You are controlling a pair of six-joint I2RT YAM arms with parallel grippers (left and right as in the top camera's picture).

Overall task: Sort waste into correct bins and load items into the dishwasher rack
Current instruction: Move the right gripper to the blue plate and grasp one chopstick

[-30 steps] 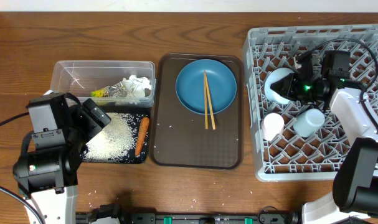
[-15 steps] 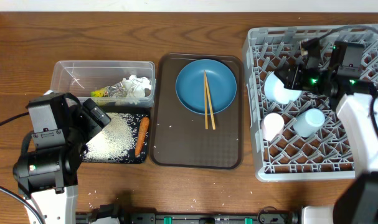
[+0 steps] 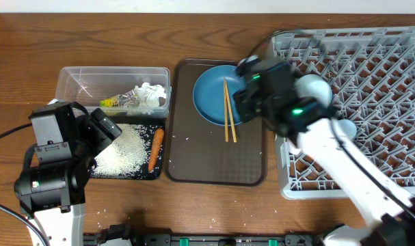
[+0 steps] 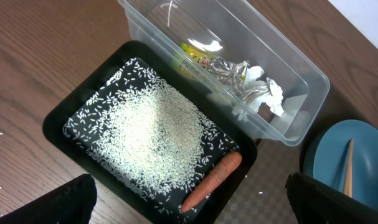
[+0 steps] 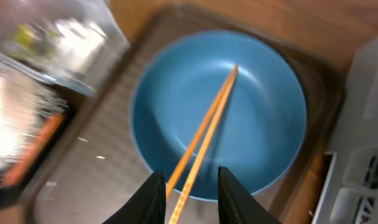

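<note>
1. Right wrist view, closest in: the right gripper (image 5: 190,198) has its two dark fingers apart and holds nothing. The lower ends of the chopsticks (image 5: 204,134) show between the fingertips. I cannot tell whether they touch.
2. The chopsticks are two thin sticks of pale orange wood. They lie side by side, almost touching, slantwise across the blue plate (image 5: 257,137).
3. The plate is round, plain and slightly glossy. It sits at the far end of the brown tray (image 3: 214,167).
4. Left wrist view: the left gripper (image 4: 190,186) has its dark fingers spread wide and empty, hanging over the black tray (image 4: 58,118).
5. The black tray is shallow and rectangular. White rice (image 4: 151,137) is spread over most of its floor. A short orange carrot (image 4: 212,182) lies against one end wall.
6. The clear container (image 4: 304,84) stands just beside the black tray, on its far side. Inside are crumpled white paper (image 4: 263,93) and a yellow-green wrapper (image 4: 195,56), with crinkled silver foil (image 4: 229,68) between them.
7. Writing: the wrapper carries print, but it is too small to read.
8. Overhead, farther right: the grey rack (image 3: 371,68), with an open lattice floor, sits beside the brown tray. A pale bowl (image 3: 315,87) and a light blue cup (image 3: 345,127) sit near the rack's left side, partly hidden by the right arm.
9. Surface: a brown wood-grain table (image 3: 125,34). A few stray white grains (image 3: 101,212) lie near its front edge. A pale strip runs along the far edge.
</note>
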